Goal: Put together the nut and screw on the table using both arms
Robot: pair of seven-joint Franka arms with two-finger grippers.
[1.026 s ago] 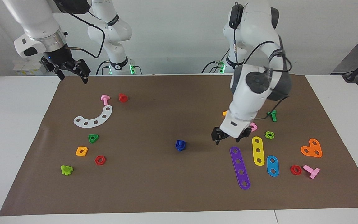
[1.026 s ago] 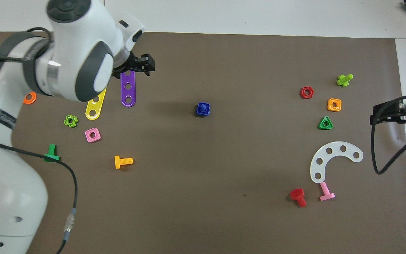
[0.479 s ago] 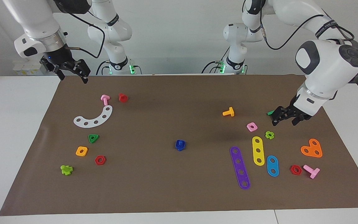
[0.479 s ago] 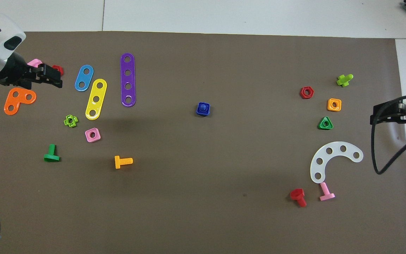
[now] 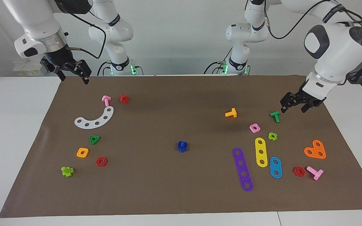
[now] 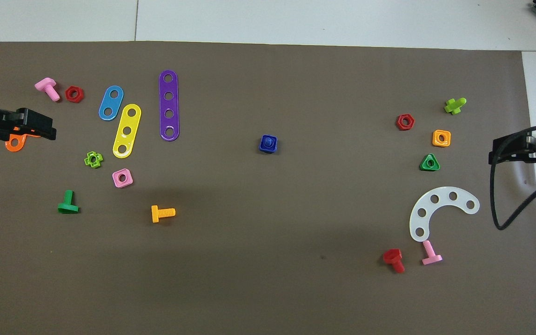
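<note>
no readable writing shows on any part. a brown mat (image 5: 181, 188) covers the white table (image 5: 14, 125), a pale wall above it at the frame's top. at the lower centre of the facing view the dark-blue nut (image 5: 182, 146) sits on the mat with the screw (image 6: 268, 141) standing in its hole, nothing gripping them. at mid right the left gripper (image 5: 298, 104) hangs over the mat by a green bolt (image 5: 275, 116), fingers spread. at upper left the right gripper (image 5: 71, 72) waits above the mat's corner, fingers spread.
</note>
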